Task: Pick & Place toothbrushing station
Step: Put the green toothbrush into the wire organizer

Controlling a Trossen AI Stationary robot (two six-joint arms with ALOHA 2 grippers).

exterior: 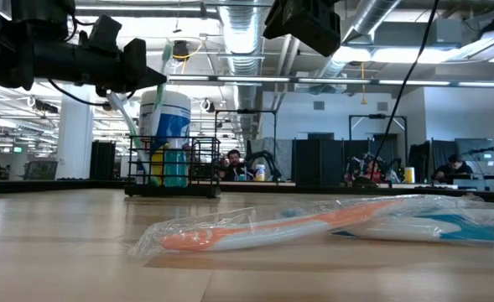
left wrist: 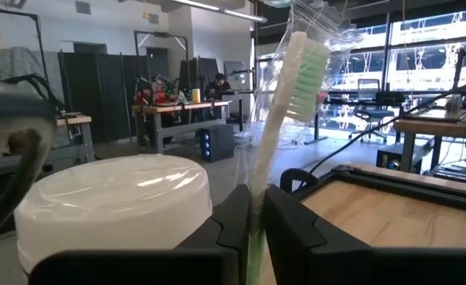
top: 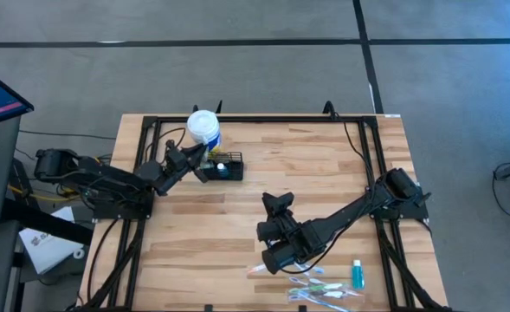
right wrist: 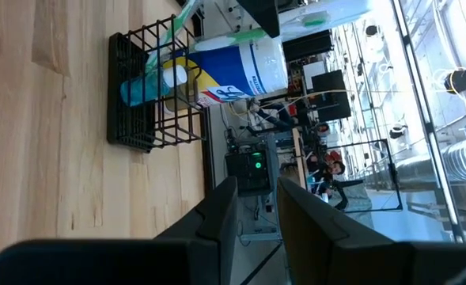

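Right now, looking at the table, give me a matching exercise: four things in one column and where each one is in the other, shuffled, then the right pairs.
Things
1. white tub
2. black caddy
3. green toothbrush
4. orange toothbrush

Places
A. lying in clear wrap near the table's front edge
B. between the left gripper's fingers, bristle end up
C. on the table just right of the left gripper
D. at the table's far edge, behind the caddy

Pairs: 1-D, 2-C, 3-B, 4-A

Black wire caddy, wood table
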